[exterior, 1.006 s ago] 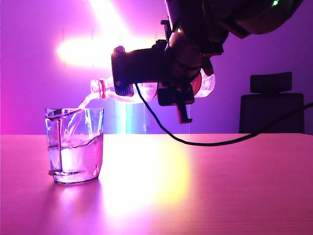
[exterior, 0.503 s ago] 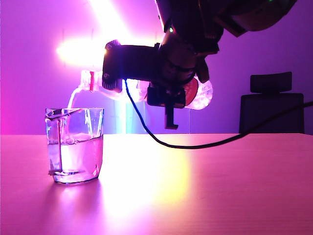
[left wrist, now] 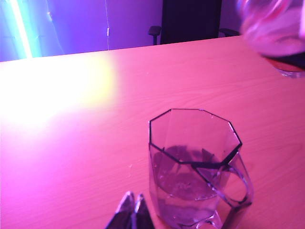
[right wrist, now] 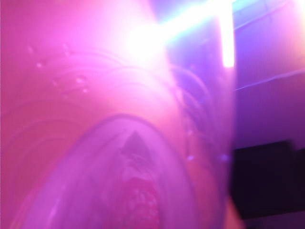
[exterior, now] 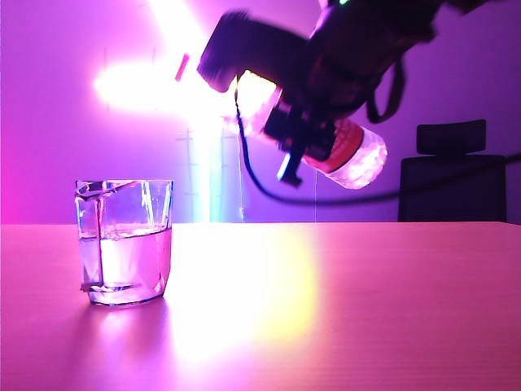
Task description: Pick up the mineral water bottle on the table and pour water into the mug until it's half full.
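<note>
Right gripper (exterior: 305, 122) clamped on tilted bottle (exterior: 354, 155) above table (exterior: 366, 309), mug (exterior: 124, 242) clear; left gripper (left wrist: 131, 212) fingertips together, near mug.

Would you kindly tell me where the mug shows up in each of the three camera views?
Exterior view: the mug stands at lower left on the table, about half full of water.
Left wrist view: the mug fills the lower middle, its handle visible, beside the left gripper.
Right wrist view: not in it; the mineral water bottle held by the right gripper fills the picture.
Shared landmark: the dark chair behind the table.
</note>
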`<state>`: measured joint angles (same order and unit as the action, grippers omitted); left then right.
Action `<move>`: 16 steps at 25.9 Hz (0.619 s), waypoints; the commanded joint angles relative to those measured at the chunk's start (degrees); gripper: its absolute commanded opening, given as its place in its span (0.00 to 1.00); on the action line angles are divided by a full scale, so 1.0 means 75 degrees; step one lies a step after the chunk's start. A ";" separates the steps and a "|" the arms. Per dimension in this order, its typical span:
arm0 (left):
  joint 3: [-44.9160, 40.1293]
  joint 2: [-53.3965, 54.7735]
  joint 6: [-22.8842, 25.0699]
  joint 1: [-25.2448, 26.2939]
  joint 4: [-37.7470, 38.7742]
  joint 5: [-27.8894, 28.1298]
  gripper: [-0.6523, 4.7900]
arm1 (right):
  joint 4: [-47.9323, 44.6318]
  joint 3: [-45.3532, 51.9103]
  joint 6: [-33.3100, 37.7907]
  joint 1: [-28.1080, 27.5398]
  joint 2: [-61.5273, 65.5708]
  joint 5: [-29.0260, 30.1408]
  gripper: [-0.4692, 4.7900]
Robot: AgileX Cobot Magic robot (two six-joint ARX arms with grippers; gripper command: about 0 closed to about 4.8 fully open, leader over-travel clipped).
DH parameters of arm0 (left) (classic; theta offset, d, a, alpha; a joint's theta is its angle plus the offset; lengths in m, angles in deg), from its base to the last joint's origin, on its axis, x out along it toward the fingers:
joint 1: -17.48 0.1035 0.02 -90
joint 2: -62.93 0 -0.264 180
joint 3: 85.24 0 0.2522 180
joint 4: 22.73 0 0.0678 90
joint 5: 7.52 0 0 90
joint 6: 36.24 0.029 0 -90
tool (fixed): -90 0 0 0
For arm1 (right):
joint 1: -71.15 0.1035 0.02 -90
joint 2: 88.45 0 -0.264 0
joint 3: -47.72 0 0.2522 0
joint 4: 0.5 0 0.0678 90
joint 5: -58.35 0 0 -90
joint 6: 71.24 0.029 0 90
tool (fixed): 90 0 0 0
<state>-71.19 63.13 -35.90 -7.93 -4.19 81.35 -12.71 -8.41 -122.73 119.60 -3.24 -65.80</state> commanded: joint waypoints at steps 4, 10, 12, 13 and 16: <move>0.0029 0.0017 -0.0020 0.0000 -0.0076 -0.0023 0.12 | 0.0055 0.0583 0.3809 -0.0402 -0.0985 0.1236 0.37; 0.0029 0.0017 -0.0020 0.0006 -0.0073 -0.0023 0.12 | -0.0291 0.1218 0.5875 -0.1259 -0.1000 0.2445 0.37; 0.0029 0.0017 -0.0020 0.0012 -0.0076 -0.0023 0.12 | -0.1139 0.1760 0.6627 -0.1676 -0.1000 0.2888 0.37; 0.0029 0.0017 -0.0020 0.0015 -0.0079 -0.0023 0.12 | -0.1376 0.1929 0.6816 -0.1795 -0.1000 0.2984 0.37; 0.0029 0.0017 -0.0020 0.0017 -0.0079 -0.0023 0.12 | -0.2040 0.2495 0.7236 -0.2136 -0.1000 0.3188 0.37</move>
<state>-71.19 63.13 -35.90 -7.89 -4.17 81.37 -22.94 9.38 -70.82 104.23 -10.41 -43.01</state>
